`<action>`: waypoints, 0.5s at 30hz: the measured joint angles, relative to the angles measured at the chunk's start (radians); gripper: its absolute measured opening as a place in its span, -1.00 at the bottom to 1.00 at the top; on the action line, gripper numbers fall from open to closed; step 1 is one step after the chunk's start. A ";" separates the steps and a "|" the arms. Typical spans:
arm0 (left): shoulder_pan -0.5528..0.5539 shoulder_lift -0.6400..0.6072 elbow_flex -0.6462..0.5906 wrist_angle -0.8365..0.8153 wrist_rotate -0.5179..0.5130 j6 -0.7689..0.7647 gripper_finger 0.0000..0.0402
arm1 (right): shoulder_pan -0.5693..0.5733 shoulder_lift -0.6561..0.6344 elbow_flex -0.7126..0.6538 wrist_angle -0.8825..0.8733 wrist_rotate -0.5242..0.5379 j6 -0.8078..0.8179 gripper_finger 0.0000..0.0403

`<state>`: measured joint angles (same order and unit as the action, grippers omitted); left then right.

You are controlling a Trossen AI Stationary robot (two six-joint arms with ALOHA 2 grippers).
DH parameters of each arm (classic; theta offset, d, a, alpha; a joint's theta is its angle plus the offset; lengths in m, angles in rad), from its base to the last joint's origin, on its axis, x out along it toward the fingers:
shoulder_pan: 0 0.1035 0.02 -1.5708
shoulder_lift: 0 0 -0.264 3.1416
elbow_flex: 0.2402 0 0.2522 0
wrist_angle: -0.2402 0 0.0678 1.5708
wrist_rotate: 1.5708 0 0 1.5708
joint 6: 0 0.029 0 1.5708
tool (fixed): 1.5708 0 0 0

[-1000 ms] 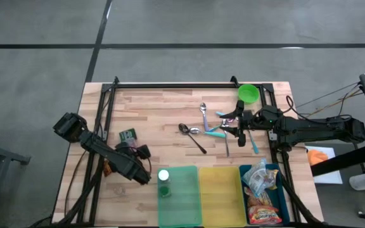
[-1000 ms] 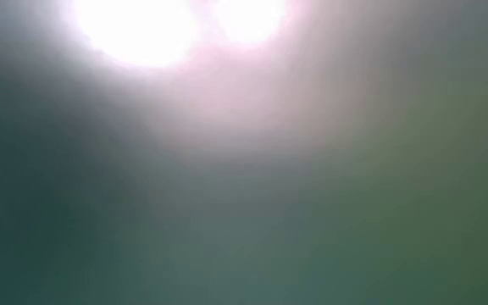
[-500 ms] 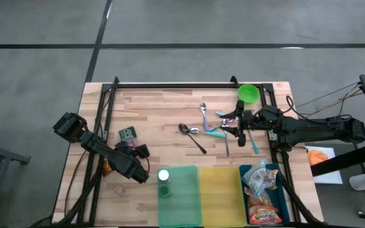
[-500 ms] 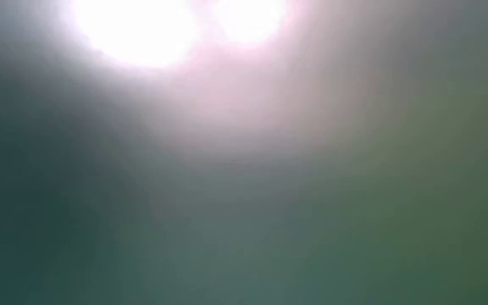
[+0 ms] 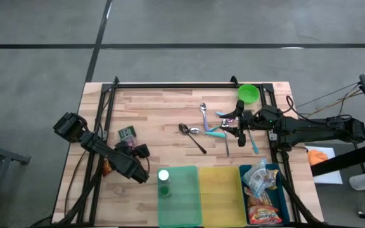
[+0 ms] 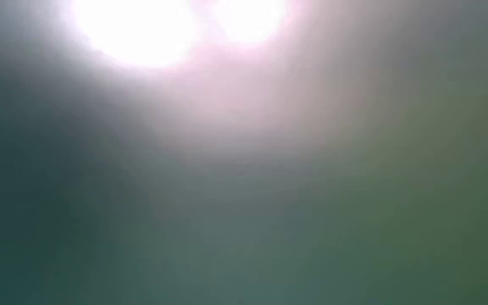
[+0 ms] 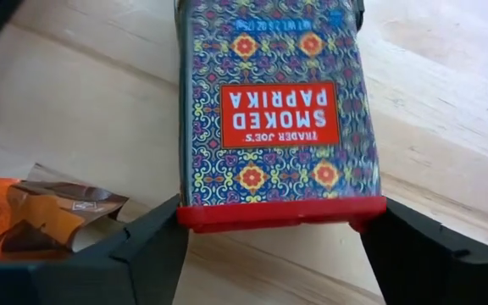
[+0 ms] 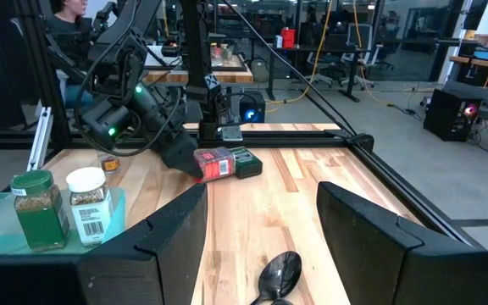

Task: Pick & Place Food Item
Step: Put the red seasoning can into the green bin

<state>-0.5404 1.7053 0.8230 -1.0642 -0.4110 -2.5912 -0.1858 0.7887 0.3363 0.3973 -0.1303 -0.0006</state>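
Fingers (image 7: 146, 254) of the left gripper (image 7: 269, 254) stand on either side of the red lid end of a smoked paprika tin (image 7: 274, 110), pads right at the lid's corners; whether they press it cannot be told. Tin lies flat on the wooden table (image 7: 447, 76), lower centre to top centre of the left wrist frame. Body is blue with a patterned floral print, a red label panel in white lettering, and a red lid. An orange snack wrapper (image 7: 36, 216) lies crumpled at lower left of that frame, just beside the left finger.

High view: left gripper (image 5: 138, 152) sits at centre left of the frame, the tin a small dark shape at its tip, near a green packet (image 5: 127, 134). Below it, at bottom centre, a green bin (image 5: 184, 199) with two spice jars (image 5: 163, 182) at its left edge, then a yellow bin (image 5: 220, 196) and a blue bin (image 5: 277, 174) of snack bags.

Right gripper (image 5: 231, 124) rests at centre right over a scatter of spoons (image 5: 195, 136), its fingers (image 8: 151, 246) apart and holding nothing. A green bowl (image 5: 248, 93) sits above it.

Low view shows only glare.
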 joint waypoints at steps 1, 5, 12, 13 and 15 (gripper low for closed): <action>0.000 0.000 0.000 0.003 0.001 0.001 0.45 | 0.000 0.000 0.000 0.000 0.000 0.000 0.10; 0.000 0.000 0.000 0.006 0.000 -0.001 0.44 | 0.000 0.000 0.000 0.000 0.000 0.000 0.10; 0.000 0.000 0.000 0.005 0.001 -0.001 0.24 | 0.000 0.000 0.000 0.000 0.000 0.000 0.10; 0.000 0.000 0.000 0.005 0.003 -0.001 0.20 | 0.000 0.000 0.000 0.000 0.000 0.000 0.10; 0.000 0.000 0.000 0.005 0.004 -0.001 0.11 | 0.000 0.000 0.000 0.000 0.000 0.000 0.10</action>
<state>-0.5400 1.7054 0.8234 -1.0596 -0.4068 -2.5920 -0.1856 0.7887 0.3363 0.3973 -0.1305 -0.0006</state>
